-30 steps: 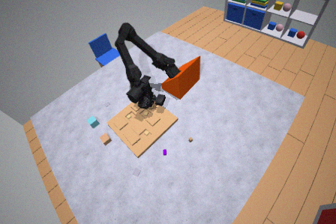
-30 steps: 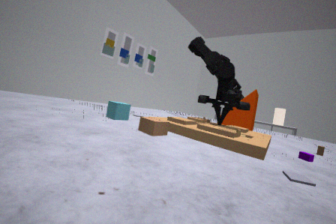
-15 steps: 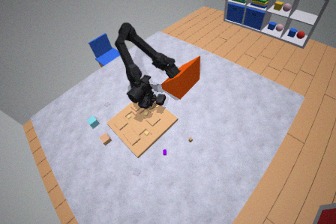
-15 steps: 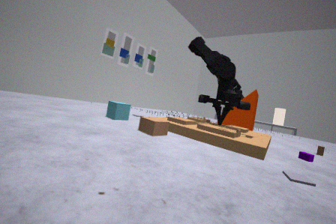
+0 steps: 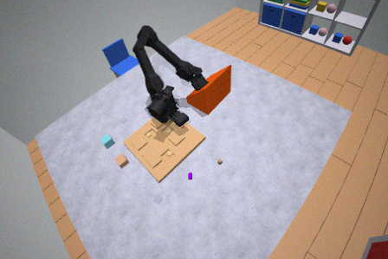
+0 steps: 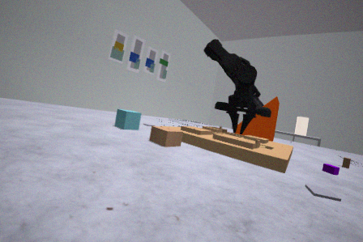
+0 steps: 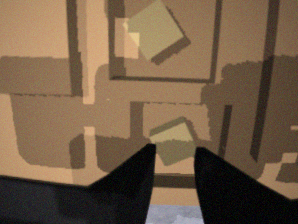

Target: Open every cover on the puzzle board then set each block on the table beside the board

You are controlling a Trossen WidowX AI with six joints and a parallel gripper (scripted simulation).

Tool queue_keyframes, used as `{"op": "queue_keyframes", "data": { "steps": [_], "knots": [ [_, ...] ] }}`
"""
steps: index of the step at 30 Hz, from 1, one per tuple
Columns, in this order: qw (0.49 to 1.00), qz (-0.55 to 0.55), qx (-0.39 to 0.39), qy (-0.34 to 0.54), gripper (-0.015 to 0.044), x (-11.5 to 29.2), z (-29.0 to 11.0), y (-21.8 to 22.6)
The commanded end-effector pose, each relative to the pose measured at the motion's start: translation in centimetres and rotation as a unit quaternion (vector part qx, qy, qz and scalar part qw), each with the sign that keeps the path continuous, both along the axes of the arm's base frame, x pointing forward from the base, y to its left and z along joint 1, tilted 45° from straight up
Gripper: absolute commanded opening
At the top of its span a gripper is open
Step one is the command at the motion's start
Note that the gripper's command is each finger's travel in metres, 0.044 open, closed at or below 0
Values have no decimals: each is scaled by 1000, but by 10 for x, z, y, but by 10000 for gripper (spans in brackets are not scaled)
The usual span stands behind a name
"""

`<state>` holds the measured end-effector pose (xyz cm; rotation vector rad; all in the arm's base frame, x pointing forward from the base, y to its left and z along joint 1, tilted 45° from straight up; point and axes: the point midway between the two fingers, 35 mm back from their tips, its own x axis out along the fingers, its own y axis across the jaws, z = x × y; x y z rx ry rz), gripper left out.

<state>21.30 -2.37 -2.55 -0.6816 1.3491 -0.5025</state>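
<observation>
The tan puzzle board (image 5: pixel 161 172) (image 6: pixel 259 158) (image 7: pixel 40 30) lies flat on the grey mat. My gripper (image 5: pixel 170 125) (image 6: pixel 240 129) (image 7: pixel 175 153) hangs point-down just above the board's far edge, its fingers a little apart with nothing between them. In the wrist view an olive block (image 7: pixel 172 142) sits in an uncovered well right below the fingertips. A second olive block (image 7: pixel 156 27) sits in another well further on. Beside the board on the mat lie a cyan block (image 5: pixel 107 141) (image 6: pixel 127 119), a tan block (image 5: pixel 121 160) (image 6: pixel 166 136), a small purple block (image 5: pixel 190 176) (image 6: pixel 330 168) and a small brown block (image 5: pixel 220 161) (image 6: pixel 346 162).
A big orange wedge (image 5: pixel 212 91) (image 6: pixel 263 124) stands just behind the board and arm. A blue chair (image 5: pixel 119 59) is at the back left. A shelf unit (image 5: pixel 316 9) stands against the far wall. A thin grey plate (image 6: pixel 322 193) lies on the mat near the front.
</observation>
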Motion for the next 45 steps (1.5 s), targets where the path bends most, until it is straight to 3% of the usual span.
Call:
{"op": "queue_keyframes", "data": {
  "steps": [1, 19, 45],
  "knots": [
    [999, -25, 8, -26, 144, 1, 3, 4],
    [967, -179, 46, -173, 144, -2, 18, 20],
    [863, -359, 86, -346, 144, -9, 39, 39]
  ]
}}
